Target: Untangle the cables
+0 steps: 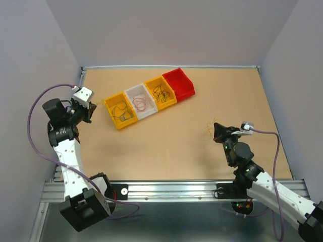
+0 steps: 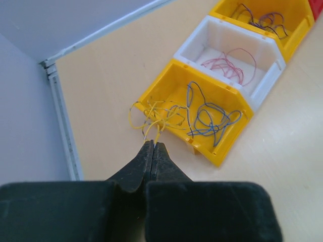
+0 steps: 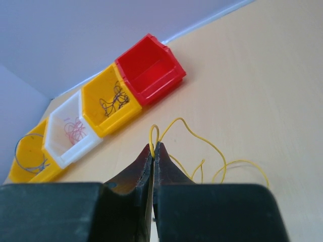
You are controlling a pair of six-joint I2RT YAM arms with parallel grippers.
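Right claw (image 3: 153, 147) clenched on a yellow wire (image 3: 179, 119) that trails loose over the tabletop (image 3: 262, 75); left claw (image 2: 153, 146) clenched on a yellow tangle (image 2: 154, 117) hanging beside the near yellow bin (image 2: 222, 154), blue wires (image 2: 207, 118) inside, pink wires (image 2: 227, 65) in the white bin (image 2: 265, 83).

Tan desk (image 1: 192, 151), yellow end bin (image 2: 222, 146) with blue wires (image 2: 207, 118), white bin (image 2: 267, 85) with pink wires (image 2: 227, 65), second yellow bin (image 2: 292, 43) with dark wires (image 3: 115, 98), red bin (image 3: 161, 83), yellow wire (image 3: 189, 128) in the black right claw (image 3: 153, 146), yellow tangle in the black left claw (image 2: 153, 146)
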